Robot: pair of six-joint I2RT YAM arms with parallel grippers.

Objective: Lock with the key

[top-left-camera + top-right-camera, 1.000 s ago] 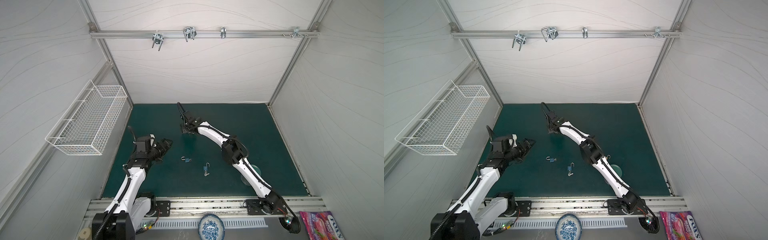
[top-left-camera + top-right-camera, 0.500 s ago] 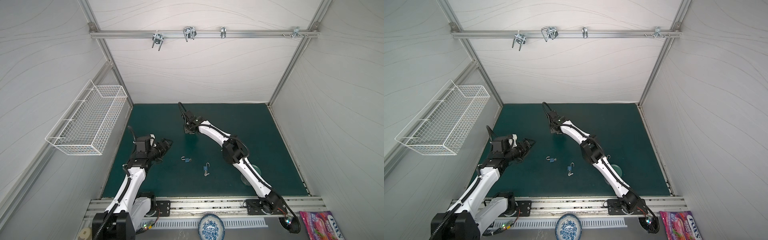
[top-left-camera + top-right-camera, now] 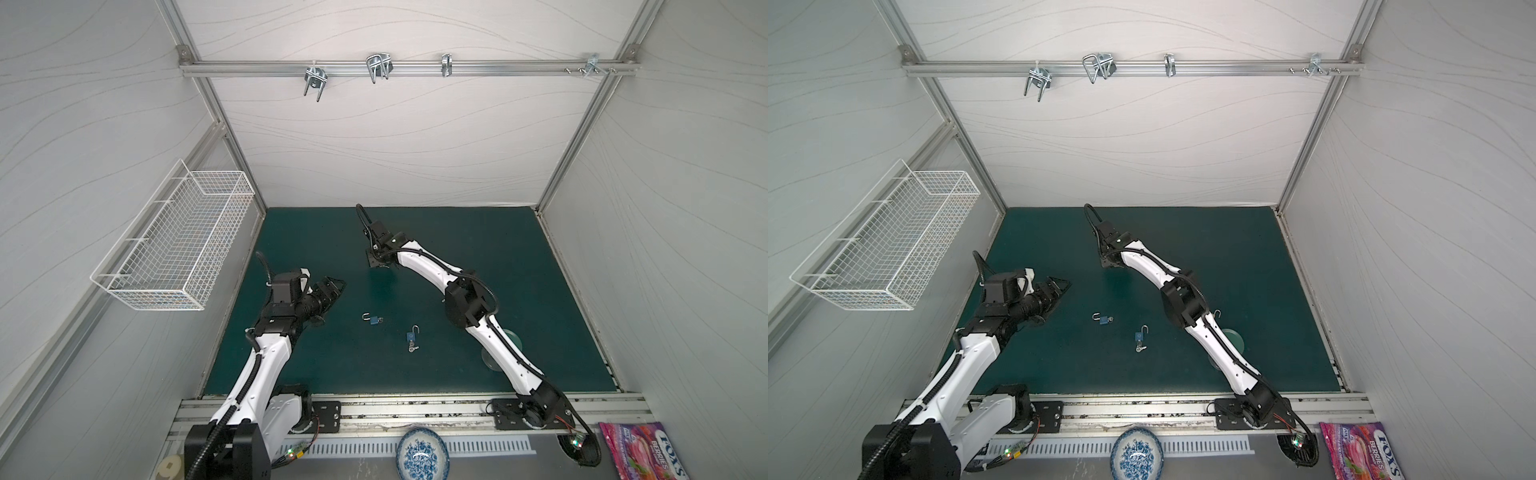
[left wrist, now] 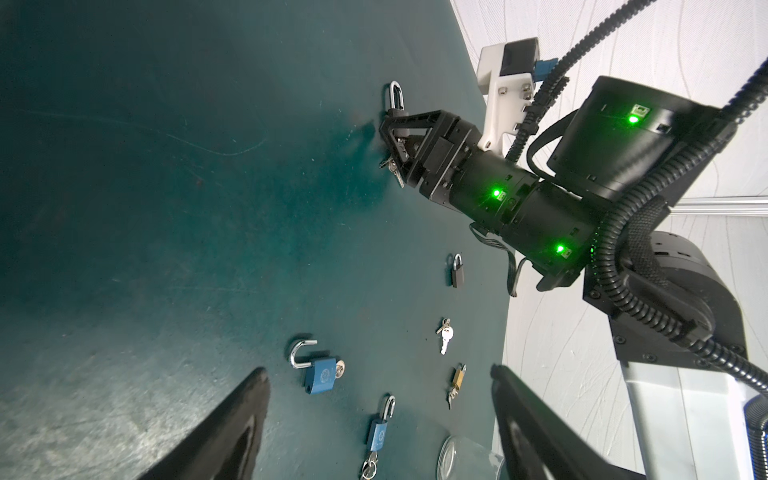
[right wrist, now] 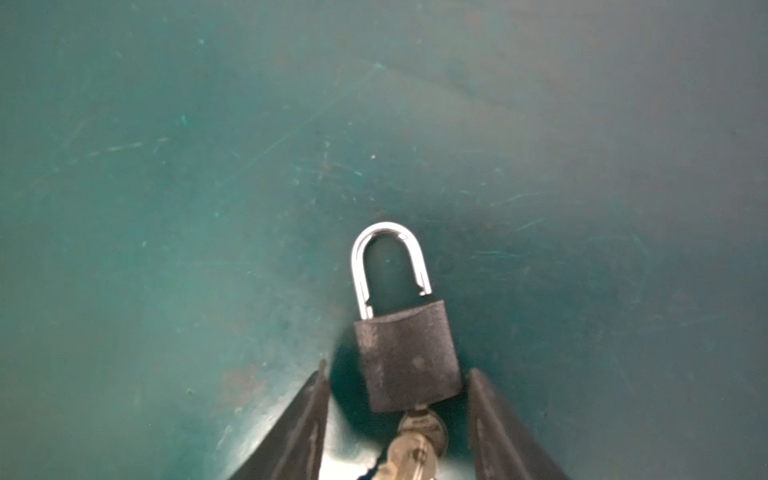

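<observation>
1. The desk [image 3: 478, 249] is a dark green mat. The task's lock lies flat on its far part, well apart from a blue padlock [image 3: 375, 319] nearer the front.
2. The left pincer [image 4: 378, 369] hovers above the left part of the desk. It is released wide, holds nothing, and is well apart from the lock. It could probably help later by holding the lock body steady.
3. The right pincer [image 5: 397, 374] is low over the desk and released. Its two fingers stand on both sides of the lock's lower end with a gap on each side, so it grasps nothing.
4. The black padlock [image 5: 405, 361] points its bow away from the right pincer, and its lower end lies between the fingertips. The body is small and the mat looks smooth, so it may slide if it is pushed from one side only.
5. The shackle [image 5: 386, 257] has one leg inside the body, while the tip of the free leg sits just above the body. The lock therefore looks not yet closed. To close it well, the push should go straight along the legs, so that the free leg meets its hole.
6. The key [image 5: 419, 428] sits in the keyhole, deeper between the fingers than the body, with more keys beside it. The step in hand seems to be taking the key head. The fingers should close on its flat faces, centred, and turn about the key's own axis without lifting.
</observation>
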